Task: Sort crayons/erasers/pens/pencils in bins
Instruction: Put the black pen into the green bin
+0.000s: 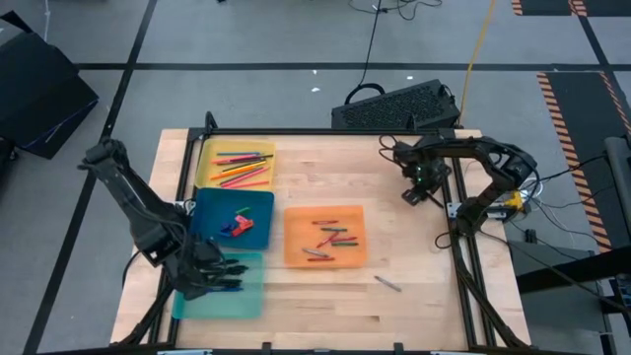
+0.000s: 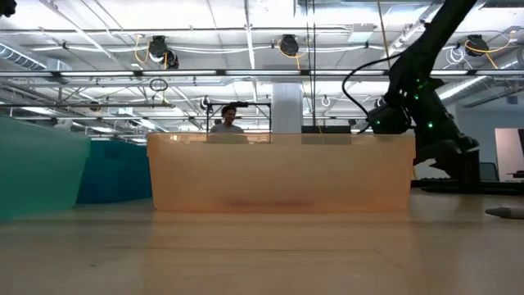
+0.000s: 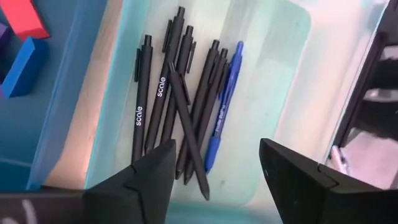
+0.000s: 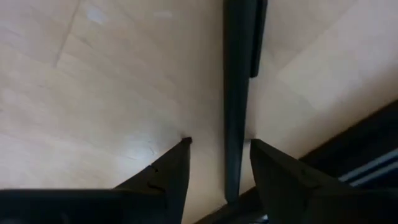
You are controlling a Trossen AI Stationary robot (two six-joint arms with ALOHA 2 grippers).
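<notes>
My left gripper [image 1: 212, 271] [image 3: 217, 155] hangs open over the teal bin [image 1: 246, 296], above several black pens and one blue pen [image 3: 186, 106] lying on its floor. My right gripper [image 1: 414, 192] [image 4: 221, 149] is at the table's far right, open, with one finger on each side of a black pen [image 4: 235, 93] that runs along the fingers over the bare wood. The yellow bin [image 1: 209, 158] holds pencils [image 1: 242, 168]. In the dark blue bin [image 1: 212, 212] are erasers [image 1: 240, 223], and in the orange bin [image 1: 296, 247] crayons [image 1: 330, 240]. My right gripper has its fingers on either side of the black pen's shaft [image 4: 235, 143]. There is a gap on one side, and the other finger [image 4: 261, 155] is right beside the shaft. I cannot tell whether it touches the pen.
A short grey stick [image 1: 386, 284] lies loose on the wood near the front right, also seen in the low view as the stick [image 2: 503, 211]. A dark frame rail [image 4: 367, 149] runs close beside my right gripper. A black object sits beyond the far edge.
</notes>
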